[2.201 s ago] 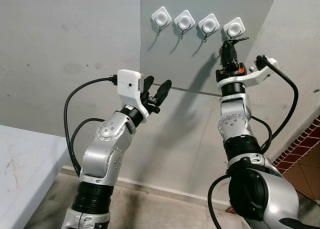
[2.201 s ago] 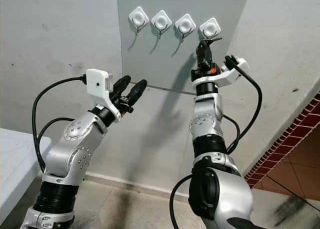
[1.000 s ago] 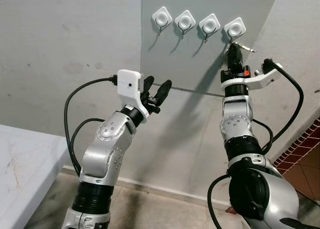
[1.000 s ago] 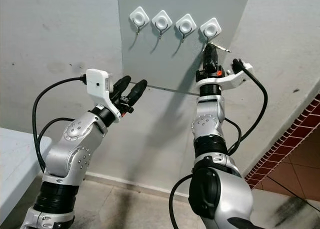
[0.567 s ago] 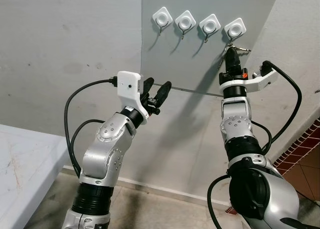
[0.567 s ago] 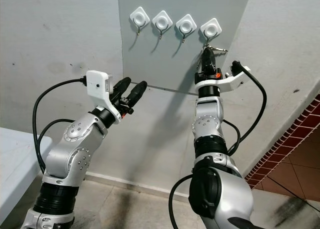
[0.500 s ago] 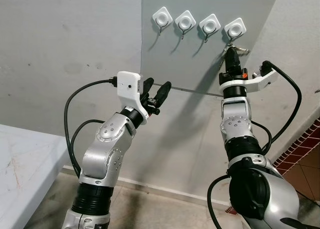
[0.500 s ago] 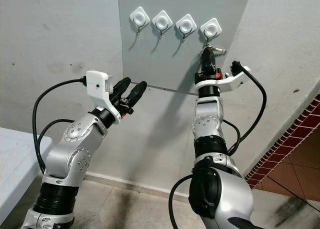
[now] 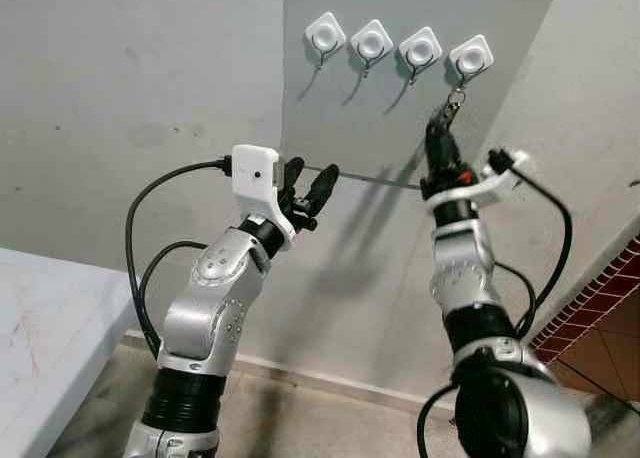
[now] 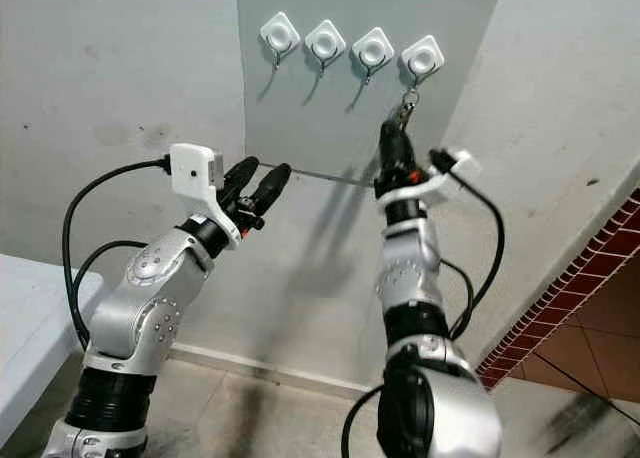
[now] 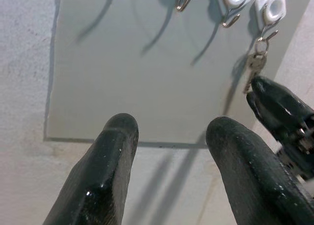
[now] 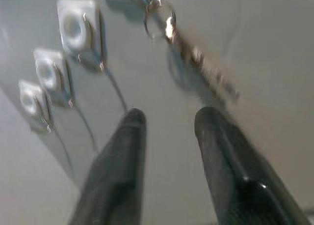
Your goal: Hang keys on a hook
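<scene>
The right gripper [image 9: 437,136] is raised just under the last hook, its two black fingers [image 12: 223,156] parted with nothing between them, a bare gap of grey panel showing between the tips. Right above those tips hang the keys [image 9: 450,106]: a thin metal ring looped on the hook with a silvery key dangling straight down from it, free of the fingers. In the right wrist view the ring [image 12: 158,17] gleams and the key blade below it is smeared by blur, so its cut and any stamp on it cannot be read. The hook [image 9: 470,57] is a small wire curl under a white, diamond-set square pad with a round centre, the rightmost of four alike in a row on a smooth grey panel [image 9: 390,128] fixed to the rougher grey wall. The other three hooks carry nothing. Off to the left, well apart, the left gripper [image 9: 307,188] is held up at about the height of the panel's lower edge, its fingers [image 11: 109,161] spread and holding nothing. No brand, label or writing is legible anywhere.
</scene>
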### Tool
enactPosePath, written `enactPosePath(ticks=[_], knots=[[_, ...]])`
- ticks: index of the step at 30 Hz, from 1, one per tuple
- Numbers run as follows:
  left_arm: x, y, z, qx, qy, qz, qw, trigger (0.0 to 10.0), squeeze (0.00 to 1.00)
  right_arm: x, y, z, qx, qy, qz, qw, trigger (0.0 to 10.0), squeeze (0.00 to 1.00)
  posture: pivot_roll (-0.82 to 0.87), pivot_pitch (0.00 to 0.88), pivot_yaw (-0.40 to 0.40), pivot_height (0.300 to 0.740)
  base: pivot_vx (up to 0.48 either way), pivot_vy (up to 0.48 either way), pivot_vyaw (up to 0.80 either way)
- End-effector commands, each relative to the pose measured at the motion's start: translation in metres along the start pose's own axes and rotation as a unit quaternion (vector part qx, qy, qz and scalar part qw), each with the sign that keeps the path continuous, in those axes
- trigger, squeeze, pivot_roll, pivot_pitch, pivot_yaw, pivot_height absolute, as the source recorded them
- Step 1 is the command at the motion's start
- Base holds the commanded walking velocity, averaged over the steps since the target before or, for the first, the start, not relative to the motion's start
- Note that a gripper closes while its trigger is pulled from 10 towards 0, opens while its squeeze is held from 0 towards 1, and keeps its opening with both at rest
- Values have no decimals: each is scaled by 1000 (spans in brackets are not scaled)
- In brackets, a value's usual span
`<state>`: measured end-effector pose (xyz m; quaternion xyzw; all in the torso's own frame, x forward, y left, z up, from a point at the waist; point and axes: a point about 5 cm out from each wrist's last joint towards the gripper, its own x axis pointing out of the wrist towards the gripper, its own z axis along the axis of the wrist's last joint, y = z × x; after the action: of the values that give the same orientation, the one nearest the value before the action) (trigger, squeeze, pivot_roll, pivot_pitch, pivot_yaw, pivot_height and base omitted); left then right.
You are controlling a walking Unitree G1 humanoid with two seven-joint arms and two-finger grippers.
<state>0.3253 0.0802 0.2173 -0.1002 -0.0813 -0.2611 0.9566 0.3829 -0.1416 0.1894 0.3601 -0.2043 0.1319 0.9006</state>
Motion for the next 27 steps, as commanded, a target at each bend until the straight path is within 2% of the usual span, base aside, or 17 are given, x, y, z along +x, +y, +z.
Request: enactPosePath(ticks=[1,4,6,9,10,16,19,24,27], knots=[[-4,2,0,8,-7,13,1000,10000,0,-1,5,5,-32,-2,24,999,10000,1000,28,20,-65,740,0,0,0],[-9,9,-9,-6,0,40,999,10000,0,-18,-1,1,-56,10,23,998,10000,1000,26,17,-60,740,0,0,0],[-11,11,-11,-9,3,45,999,10000,0,-22,-2,1,-60,12,20,998,10000,1000,23,15,-57,740,0,0,0],[-17,16,-19,-17,10,61,998,10000,0,-36,-7,-1,-80,22,14,996,10000,1000,14,12,-47,740,0,0,0],[-21,20,-26,-21,17,73,997,10000,0,-48,-12,-2,-92,29,5,995,10000,1000,9,10,-42,740,0,0,0],[-30,28,-39,-31,30,98,994,10000,0,-72,-21,-1,-117,44,-20,992,10000,1000,-2,4,-29,740,0,0,0],[-37,35,-51,-36,43,119,991,10000,0,-90,-27,-1,-128,53,-44,989,10000,1000,-10,0,-13,740,0,0,0],[-40,41,-57,-41,50,129,990,10000,0,-99,-29,-1,-138,60,-60,987,10000,1000,-14,0,-1,740,0,0,0],[-44,46,-63,-52,57,144,987,10000,0,-111,-35,-1,-165,63,-91,980,10000,1000,-28,0,23,740,0,0,0]])
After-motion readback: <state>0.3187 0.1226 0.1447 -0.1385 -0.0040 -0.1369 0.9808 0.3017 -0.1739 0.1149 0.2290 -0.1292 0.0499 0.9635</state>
